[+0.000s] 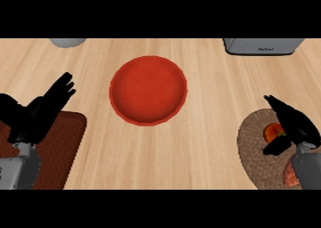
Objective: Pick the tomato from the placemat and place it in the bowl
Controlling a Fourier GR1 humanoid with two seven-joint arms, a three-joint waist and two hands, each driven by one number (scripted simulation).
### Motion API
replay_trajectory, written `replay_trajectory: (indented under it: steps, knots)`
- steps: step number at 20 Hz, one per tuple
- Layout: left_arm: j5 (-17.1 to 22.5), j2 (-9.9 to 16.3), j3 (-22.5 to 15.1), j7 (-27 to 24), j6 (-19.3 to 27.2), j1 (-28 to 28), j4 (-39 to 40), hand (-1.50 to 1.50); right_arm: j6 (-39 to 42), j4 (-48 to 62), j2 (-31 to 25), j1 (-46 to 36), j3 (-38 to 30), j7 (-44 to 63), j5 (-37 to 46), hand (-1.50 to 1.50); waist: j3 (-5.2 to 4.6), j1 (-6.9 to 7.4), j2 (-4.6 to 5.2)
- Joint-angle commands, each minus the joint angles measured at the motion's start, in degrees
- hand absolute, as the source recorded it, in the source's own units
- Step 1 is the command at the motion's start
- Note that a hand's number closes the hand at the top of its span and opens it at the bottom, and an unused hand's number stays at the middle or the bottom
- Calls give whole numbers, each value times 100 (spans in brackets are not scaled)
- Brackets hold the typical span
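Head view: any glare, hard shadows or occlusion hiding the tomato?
Head view: flat even light, no glare; the red bowl shows only soft shading inside. The right hand covers most of the tomato on the round woven placemat. The left hand rests open at left.

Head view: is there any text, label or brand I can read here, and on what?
Grey appliance at the counter's top right edge: a small dark marking on its front, too blurred to read.
Left forearm casing at lower left: a dark emblem, not legible as text.
Nothing readable on the red bowl, the round placemat or elsewhere.
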Motion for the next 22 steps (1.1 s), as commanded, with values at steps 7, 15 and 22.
replay_trajectory:
  steps: [7, 15, 22]
  knots:
    - [-147, 33, 206, -157, -122, -482, 641, 0, -943, 687, 109, 13, -6, -840, 272, 150, -1, -34, 3]
    - [-11, 82, 323, -132, -380, -326, 394, 0, -936, 693, 37, -299, -204, -933, 217, 150, -2, -19, -3]
    - [-18, -13, 347, 162, -293, -79, -14, 0, -901, 169, -13, 21, -143, -1227, 229, 150, -1, -19, -5]
